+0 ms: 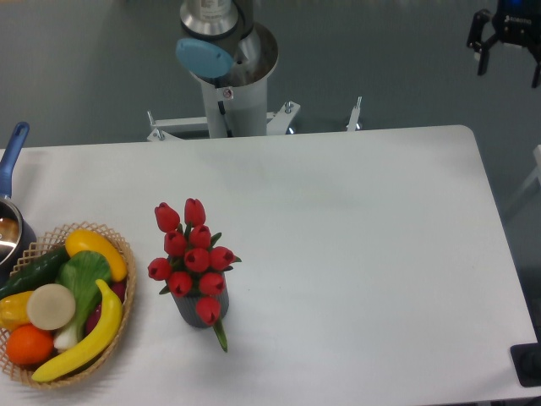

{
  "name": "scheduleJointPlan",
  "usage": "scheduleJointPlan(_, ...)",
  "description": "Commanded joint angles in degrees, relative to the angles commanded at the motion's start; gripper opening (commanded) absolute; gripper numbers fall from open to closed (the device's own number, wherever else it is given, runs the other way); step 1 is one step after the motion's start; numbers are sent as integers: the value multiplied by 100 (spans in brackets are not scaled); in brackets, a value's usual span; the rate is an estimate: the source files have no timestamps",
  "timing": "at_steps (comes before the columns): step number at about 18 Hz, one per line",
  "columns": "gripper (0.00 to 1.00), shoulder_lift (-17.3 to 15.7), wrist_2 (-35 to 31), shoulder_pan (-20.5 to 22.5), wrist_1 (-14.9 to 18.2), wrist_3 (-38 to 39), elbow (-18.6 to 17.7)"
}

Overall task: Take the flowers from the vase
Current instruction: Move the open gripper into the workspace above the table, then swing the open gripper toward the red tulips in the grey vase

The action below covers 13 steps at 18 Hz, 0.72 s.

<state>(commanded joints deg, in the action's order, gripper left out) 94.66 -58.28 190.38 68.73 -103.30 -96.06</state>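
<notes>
On the worktop [355,254], flowers [193,258] are seen in the vase [196,309]; wicker basket [118,338] of produce at left. No writing is legible. Gripper [507,42] far right, open.

Glossy plastic-looking flowers [193,258]; matt dark vase [193,311]; woven wicker basket [118,326]; smooth matt table [355,254].

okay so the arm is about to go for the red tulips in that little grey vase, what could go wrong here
The vase is small and light-looking, so pulling the flowers might lift or tip it. The wicker basket of produce stands close on one side, so a toppled vase could hit it. The gripper is far off, beyond the table corner, so it has a long approach.
</notes>
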Motion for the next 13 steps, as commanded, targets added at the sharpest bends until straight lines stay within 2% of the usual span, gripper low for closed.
scheduleJointPlan(6,100,44,396,-544,-184,1538,-44)
scheduleJointPlan(10,100,175,431,-1080,-693,2637,-149)
scheduleJointPlan(13,100,246,842,-1432,-1369,3350,-386)
